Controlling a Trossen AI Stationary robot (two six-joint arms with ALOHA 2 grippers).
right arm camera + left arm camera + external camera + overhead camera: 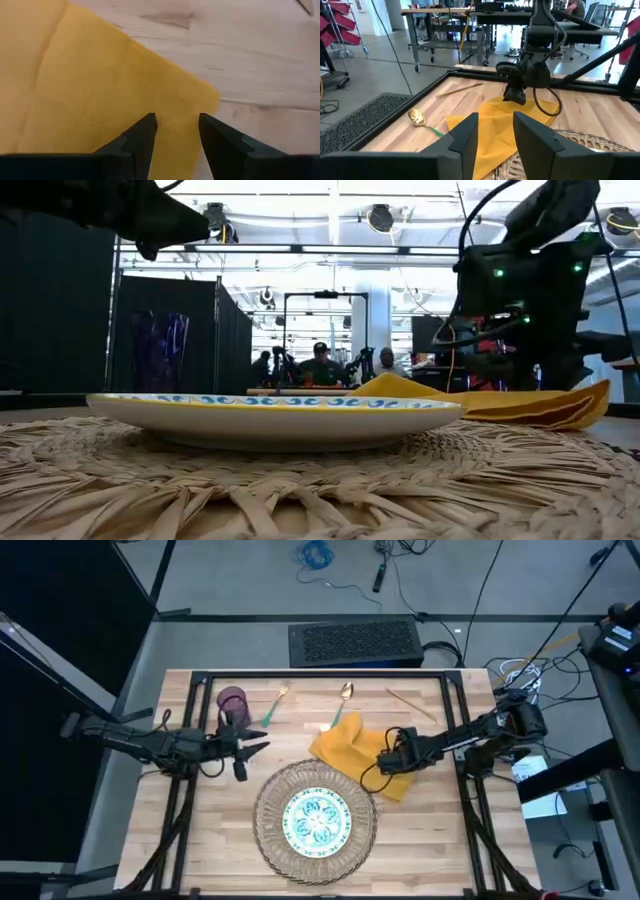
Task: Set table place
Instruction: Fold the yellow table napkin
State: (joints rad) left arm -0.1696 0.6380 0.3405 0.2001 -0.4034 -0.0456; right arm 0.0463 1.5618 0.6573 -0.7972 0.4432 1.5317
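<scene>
**Fingers parted, both grippers; napkin grab pending**

L→R: left gripper [255, 748] spread, empty, hovering beside purple cup [232, 700]. Plate [317, 819] on wicker mat [268, 802]. Right gripper [176, 131] parted w/ tips over yellow napkin [345, 748] edge. Advice: pinch near corner, lift clear before dragging.

Bare planks along the near edge and outer sides

The light wooden plank table [210, 840] is crowded mid-field: round woven wicker mat [270, 825], crumpled yellow cloth napkin [345, 745], purple cup [231, 700].
</scene>
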